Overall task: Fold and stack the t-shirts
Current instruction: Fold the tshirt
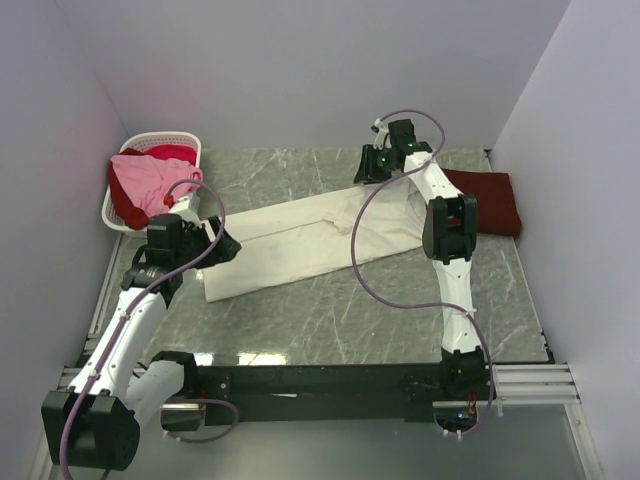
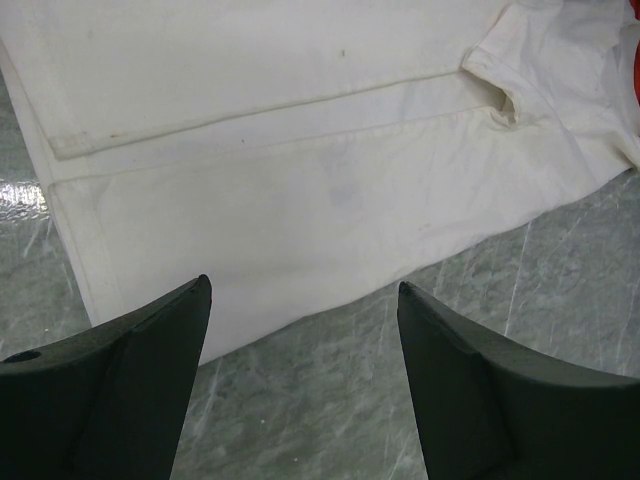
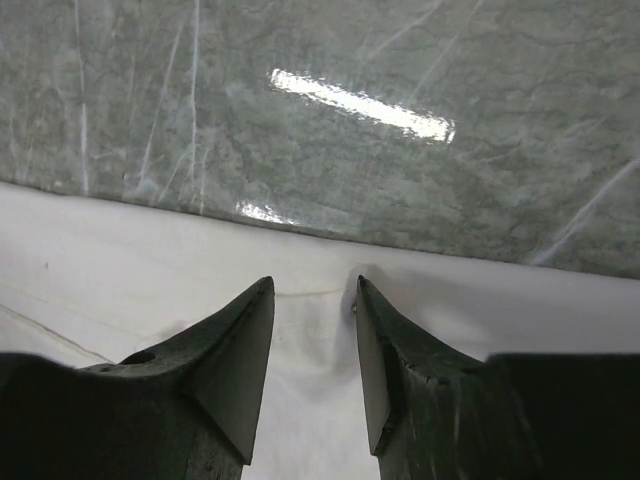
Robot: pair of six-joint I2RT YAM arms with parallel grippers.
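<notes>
A large cream-white t-shirt lies spread slantwise across the middle of the table, with its long sides folded in. My left gripper hovers open at the shirt's near-left end. In the left wrist view its fingers frame the shirt's near edge and bare table, and nothing is between them. My right gripper is at the shirt's far edge. Its jaws stand partly apart, tips resting on the white cloth, which puckers slightly between them. A folded dark red t-shirt lies at the far right.
A white slatted basket stands in the far left corner, holding a pink shirt and a red one. The grey marble table is walled on three sides. Purple cables loop from both arms.
</notes>
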